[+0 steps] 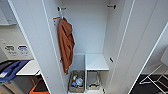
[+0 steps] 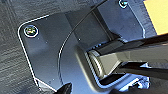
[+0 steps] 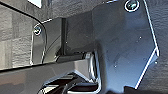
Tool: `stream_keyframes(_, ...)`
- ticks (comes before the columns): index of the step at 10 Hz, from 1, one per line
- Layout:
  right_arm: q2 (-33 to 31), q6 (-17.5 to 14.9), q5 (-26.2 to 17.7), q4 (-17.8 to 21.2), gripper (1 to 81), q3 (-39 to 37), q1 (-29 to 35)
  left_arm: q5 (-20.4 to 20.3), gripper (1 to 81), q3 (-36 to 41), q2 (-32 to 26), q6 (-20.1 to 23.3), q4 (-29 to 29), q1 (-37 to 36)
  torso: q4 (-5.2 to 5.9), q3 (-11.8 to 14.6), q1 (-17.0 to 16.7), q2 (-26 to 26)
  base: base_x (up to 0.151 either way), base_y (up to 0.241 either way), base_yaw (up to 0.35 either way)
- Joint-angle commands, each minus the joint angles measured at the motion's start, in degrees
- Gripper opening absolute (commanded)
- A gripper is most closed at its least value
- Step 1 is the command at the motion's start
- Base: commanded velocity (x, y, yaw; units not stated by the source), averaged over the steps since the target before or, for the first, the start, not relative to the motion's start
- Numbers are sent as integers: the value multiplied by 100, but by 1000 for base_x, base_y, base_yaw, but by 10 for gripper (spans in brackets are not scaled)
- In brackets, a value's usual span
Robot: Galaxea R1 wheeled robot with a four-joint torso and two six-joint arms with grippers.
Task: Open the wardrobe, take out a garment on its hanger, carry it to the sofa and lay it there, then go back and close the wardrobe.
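No text was readable anywhere. Two small signs (image 1: 17, 50) with dark blue marks sat on the wall at about nine o'clock in the head view, left of the open wardrobe (image 1: 37, 50), too blurred to read.

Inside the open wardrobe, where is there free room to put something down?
The white shelf, right of the orange garment, is bare. Below it the floor is crowded: two baskets stand side by side.
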Motion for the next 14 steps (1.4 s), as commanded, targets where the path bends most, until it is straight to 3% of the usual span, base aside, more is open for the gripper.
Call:
stream_keyframes(1, 35, -16, -259, 32, 811, 28, 140, 242, 811, 4, -12, -1, -16, -160, 0, 0, 0, 0, 0, 0, 0)
stream_keyframes(5, 18, -16, -259, 15, 811, 10, 122, 234, 811, 4, -4, -1, -25, -151, 0, 0, -2, 0, 0, 0, 0)
stream_keyframes(14, 35, -16, -259, 15, 811, 10, 122, 215, 811, 4, -21, -1, -33, -160, 0, 0, -2, -2, 94, 0, 0)
